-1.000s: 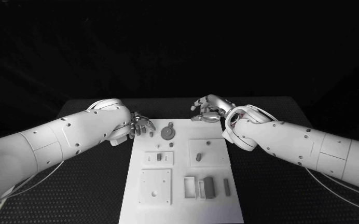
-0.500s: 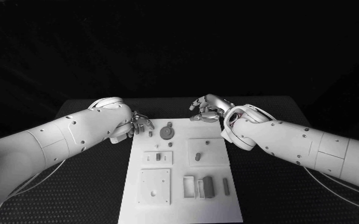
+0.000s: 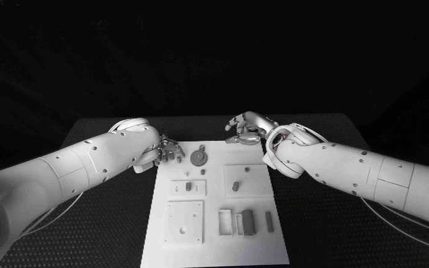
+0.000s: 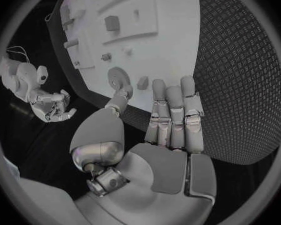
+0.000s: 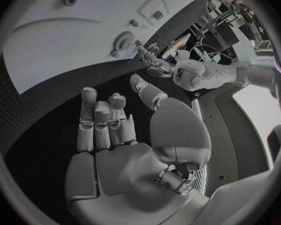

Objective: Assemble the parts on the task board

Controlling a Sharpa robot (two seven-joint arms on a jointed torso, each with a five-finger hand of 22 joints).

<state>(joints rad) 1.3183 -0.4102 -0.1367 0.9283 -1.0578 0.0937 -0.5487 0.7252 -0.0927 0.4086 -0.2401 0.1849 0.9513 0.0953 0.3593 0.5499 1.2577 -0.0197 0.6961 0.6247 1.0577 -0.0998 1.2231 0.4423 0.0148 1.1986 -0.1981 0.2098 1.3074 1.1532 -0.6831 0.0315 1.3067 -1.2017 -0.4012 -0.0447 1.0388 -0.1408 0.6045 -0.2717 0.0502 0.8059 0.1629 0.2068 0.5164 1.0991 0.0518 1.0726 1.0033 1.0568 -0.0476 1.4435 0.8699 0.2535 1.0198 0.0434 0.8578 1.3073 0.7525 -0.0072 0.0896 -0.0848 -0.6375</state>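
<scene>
Parts lie spread on the white board [image 3: 214, 243] along the worktop's [image 3: 107, 218] middle; the round disc [image 3: 199, 157] sits at the far end, just beside the left hand [image 3: 168, 151], fingers apart, holding nothing; the right hand [image 3: 248, 128], also empty and loosely spread, hovers past the far edge, slightly farther.

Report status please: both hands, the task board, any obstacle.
Left hand open, empty, at the task board's far left corner. Right hand open, empty, off its far right corner. Parts lie untouched on the board, round disc included. No obstacle seen.
</scene>
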